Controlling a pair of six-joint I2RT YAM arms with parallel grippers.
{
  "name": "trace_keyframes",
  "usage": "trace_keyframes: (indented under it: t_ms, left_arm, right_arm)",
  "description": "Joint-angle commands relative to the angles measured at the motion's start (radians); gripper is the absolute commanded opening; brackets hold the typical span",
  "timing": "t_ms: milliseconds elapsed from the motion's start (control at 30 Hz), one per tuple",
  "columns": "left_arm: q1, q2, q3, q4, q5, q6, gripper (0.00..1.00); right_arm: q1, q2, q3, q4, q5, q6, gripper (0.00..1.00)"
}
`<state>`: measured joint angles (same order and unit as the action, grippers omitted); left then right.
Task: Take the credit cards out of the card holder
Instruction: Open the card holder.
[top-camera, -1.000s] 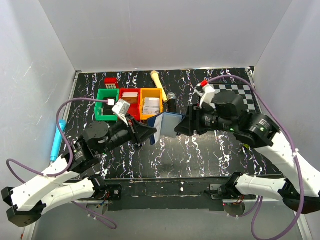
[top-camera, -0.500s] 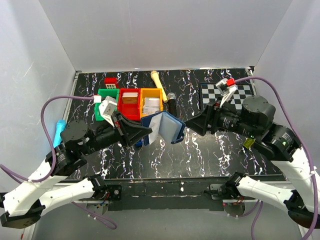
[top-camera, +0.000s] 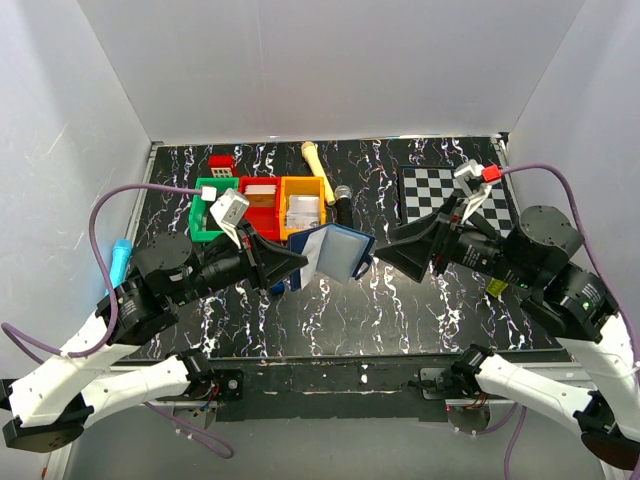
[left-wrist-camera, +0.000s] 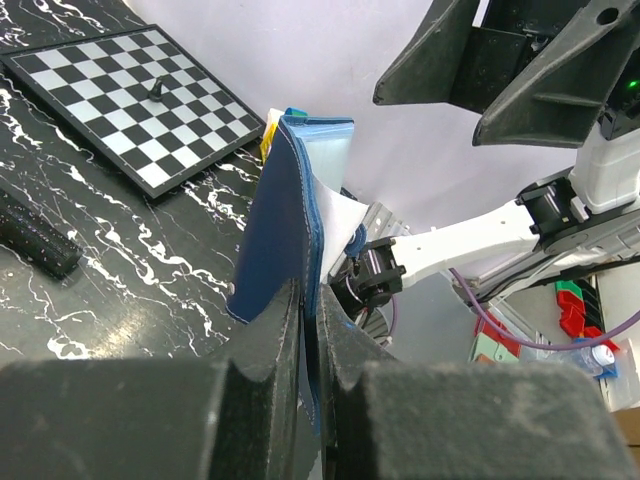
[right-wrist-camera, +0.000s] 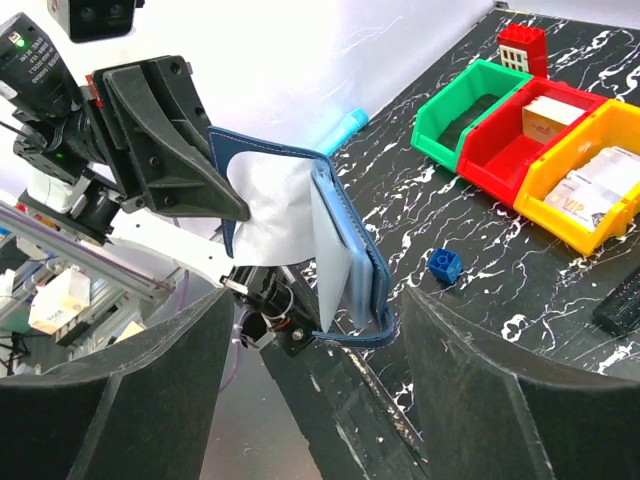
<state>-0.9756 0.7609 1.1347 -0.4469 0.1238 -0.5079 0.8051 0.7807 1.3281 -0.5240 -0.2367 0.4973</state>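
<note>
The navy card holder (top-camera: 333, 251) hangs open above the table's middle, its paler blue-grey inside facing up. My left gripper (top-camera: 292, 264) is shut on one of its flaps; in the left wrist view the navy flap (left-wrist-camera: 280, 225) rises straight out of the closed jaws. Pale blue-grey cards (right-wrist-camera: 335, 255) sit in the free half, seen in the right wrist view beside a whitish inner face (right-wrist-camera: 270, 205). My right gripper (top-camera: 392, 249) is open and empty, just right of the holder and not touching it.
Green (top-camera: 211, 210), red (top-camera: 259, 205) and orange (top-camera: 301, 207) bins stand behind the holder. A small blue brick (right-wrist-camera: 445, 265) lies on the table. A chessboard (top-camera: 440, 188) is at the back right, a yellow tool (top-camera: 316, 167) and a black microphone (top-camera: 343, 203) at the back.
My right gripper has drawn back to the right, away from the card holder, and stands open. My left gripper has stayed shut on the holder, which has tilted up and opened wider.
</note>
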Motion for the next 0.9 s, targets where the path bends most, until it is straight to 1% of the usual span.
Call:
trace_keyframes:
  t_ms: [0, 267, 433, 533, 600, 633, 733, 833, 867]
  left_arm:
    - [0.0, 0.003, 0.051, 0.011, -0.01, -0.006, 0.0]
    - [0.0, 0.003, 0.08, 0.019, -0.001, -0.007, 0.0]
    - [-0.002, 0.0, 0.089, 0.02, -0.006, -0.004, 0.0]
    - [0.0, -0.005, 0.091, 0.02, -0.007, -0.001, 0.0]
    - [0.0, -0.008, 0.096, 0.024, -0.003, 0.0, 0.0]
    - [0.0, -0.006, 0.097, 0.028, 0.002, 0.0, 0.0]
    - [0.0, -0.003, 0.1, 0.037, 0.025, 0.0, 0.0]
    - [0.0, -0.003, 0.094, 0.053, 0.049, -0.001, 0.0]
    - [0.0, -0.008, 0.088, 0.06, 0.06, -0.001, 0.0]
  right_arm:
    - [-0.003, 0.074, 0.071, -0.037, -0.049, -0.022, 0.77]
    - [-0.003, 0.133, 0.06, -0.146, -0.007, -0.066, 0.76]
    - [-0.003, 0.137, 0.046, -0.189, 0.031, -0.088, 0.68]
    - [-0.004, 0.127, 0.028, -0.208, 0.054, -0.101, 0.66]
    - [-0.003, 0.123, 0.019, -0.214, 0.065, -0.108, 0.63]
    - [-0.004, 0.118, 0.013, -0.211, 0.066, -0.108, 0.58]
    - [-0.004, 0.112, 0.006, -0.185, 0.042, -0.105, 0.35]
    - [-0.006, 0.107, 0.008, -0.157, 0.016, -0.108, 0.14]
    - [-0.004, 0.104, 0.01, -0.156, 0.004, -0.12, 0.04]
